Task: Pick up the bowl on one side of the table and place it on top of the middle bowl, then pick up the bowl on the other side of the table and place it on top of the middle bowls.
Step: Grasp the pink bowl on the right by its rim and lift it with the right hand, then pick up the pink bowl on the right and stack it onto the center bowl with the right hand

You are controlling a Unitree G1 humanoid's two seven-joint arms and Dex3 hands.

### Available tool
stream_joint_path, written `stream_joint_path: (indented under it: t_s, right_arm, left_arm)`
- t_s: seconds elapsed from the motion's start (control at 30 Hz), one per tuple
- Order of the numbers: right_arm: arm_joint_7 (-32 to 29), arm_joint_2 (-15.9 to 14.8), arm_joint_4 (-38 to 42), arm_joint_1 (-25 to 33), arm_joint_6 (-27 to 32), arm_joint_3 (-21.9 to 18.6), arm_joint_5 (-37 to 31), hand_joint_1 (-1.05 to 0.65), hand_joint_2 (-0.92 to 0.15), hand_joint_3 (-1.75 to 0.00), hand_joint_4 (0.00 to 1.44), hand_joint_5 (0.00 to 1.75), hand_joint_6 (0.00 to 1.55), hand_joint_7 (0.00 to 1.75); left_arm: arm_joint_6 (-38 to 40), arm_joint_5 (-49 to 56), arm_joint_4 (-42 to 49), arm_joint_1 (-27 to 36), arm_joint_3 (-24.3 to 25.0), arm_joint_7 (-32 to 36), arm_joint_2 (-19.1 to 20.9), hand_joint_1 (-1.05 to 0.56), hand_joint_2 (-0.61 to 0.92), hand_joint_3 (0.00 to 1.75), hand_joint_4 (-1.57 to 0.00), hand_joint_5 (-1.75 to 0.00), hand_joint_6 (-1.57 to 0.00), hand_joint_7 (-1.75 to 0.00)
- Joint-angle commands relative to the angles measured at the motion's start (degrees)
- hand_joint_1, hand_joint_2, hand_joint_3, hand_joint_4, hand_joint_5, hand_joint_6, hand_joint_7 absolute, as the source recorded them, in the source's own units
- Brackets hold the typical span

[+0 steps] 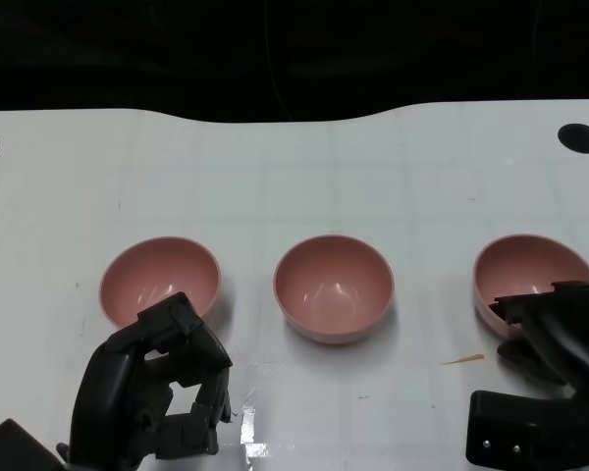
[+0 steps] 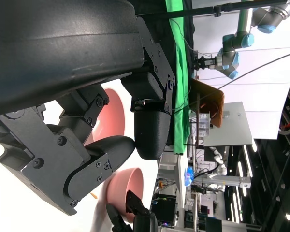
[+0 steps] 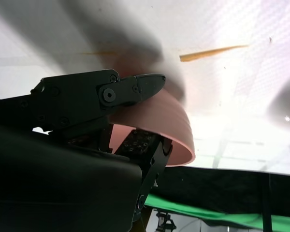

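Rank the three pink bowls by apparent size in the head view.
1. Middle bowl and left bowl: look alike, no ranking.
2. Right bowl: shows least, but the right hand covers part, so unsure.

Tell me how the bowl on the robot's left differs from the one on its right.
The left bowl sits flat and untouched, with the left hand just short of it. The right bowl is tilted, its rim pinched by the right hand. Both are pink, and look alike in shape and size.
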Motion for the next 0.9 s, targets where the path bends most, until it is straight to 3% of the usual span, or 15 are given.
stream_joint_path:
  t_s: [0.03,0.13,0.2,0.23,0.27,0.4,0.53,0.63,0.9]
  right_arm:
    - [-2.57,-1.72,1.97,-1.57,-1.52,-0.1,1.68,-0.22,-0.92,-0.15,0.89,1.71,1.01,0.75]
    - [-4.97,-1.8,2.47,-2.22,-2.75,-0.19,2.4,-0.21,-0.91,-0.25,0.91,1.74,0.83,1.18]
    - [-7.8,-1.72,2.71,-2.78,-4.16,-0.51,2.99,-0.19,-0.8,-0.48,0.92,1.75,0.72,1.56]
    - [-9.46,-1.79,2.77,-3.12,-5.02,-0.56,3.06,-0.19,-0.67,-0.68,0.92,1.75,0.72,1.59]
    - [-10.64,-1.87,2.92,-3.37,-5.64,-0.54,3.1,-0.18,-0.61,-0.77,0.92,1.75,0.72,1.58]
    - [-13.85,-1.6,-0.87,-3.74,-7.93,-1.14,4.07,-0.16,-0.44,-1.09,0.95,1.75,0.72,1.71]
    - [-14.93,-0.89,-5.69,-3.73,-10.92,-1.14,5.48,-0.17,-0.36,-1.24,0.98,1.75,0.75,1.73]
    - [-14.37,-0.41,-7.88,-4.01,-13.55,-0.57,6.64,-0.16,-0.29,-1.35,0.99,1.75,0.82,1.62]
    - [-13.27,1.89,-8.42,-6.88,-21.38,1.8,8.04,-0.11,-0.2,-1.48,1.0,1.75,0.86,1.6]
  left_arm:
    - [-0.63,0.37,0.16,0.27,0.47,-0.14,0.44,-0.2,0.36,1.38,-0.99,-1.71,-0.87,-1.51]
    - [-0.56,0.47,0.2,0.25,0.47,0.01,0.41,-0.21,0.35,1.38,-0.99,-1.71,-0.87,-1.51]
    - [-0.38,0.26,0.21,0.24,0.48,-0.07,0.36,-0.21,0.35,1.38,-0.99,-1.7,-0.87,-1.51]
    - [-0.32,0.11,0.19,0.25,0.48,-0.11,0.3,-0.21,0.35,1.38,-0.99,-1.7,-0.88,-1.51]
    - [-0.27,0.02,0.18,0.26,0.48,-0.12,0.26,-0.21,0.35,1.38,-0.99,-1.7,-0.88,-1.5]
    - [0.46,-0.84,0.08,0.18,0.42,-0.6,0.3,-0.2,0.34,1.39,-1.0,-1.7,-0.89,-1.5]
    - [-0.24,0.03,0.21,0.24,0.44,-0.17,0.45,-0.21,0.34,1.4,-0.99,-1.7,-0.88,-1.5]
    - [-0.4,0.43,0.11,0.35,0.54,0.0,0.53,-0.21,0.34,1.39,-0.99,-1.7,-0.87,-1.51]
    - [-0.32,0.35,-0.09,0.42,0.61,-0.07,0.6,-0.2,0.35,1.41,-0.99,-1.7,-0.87,-1.51]
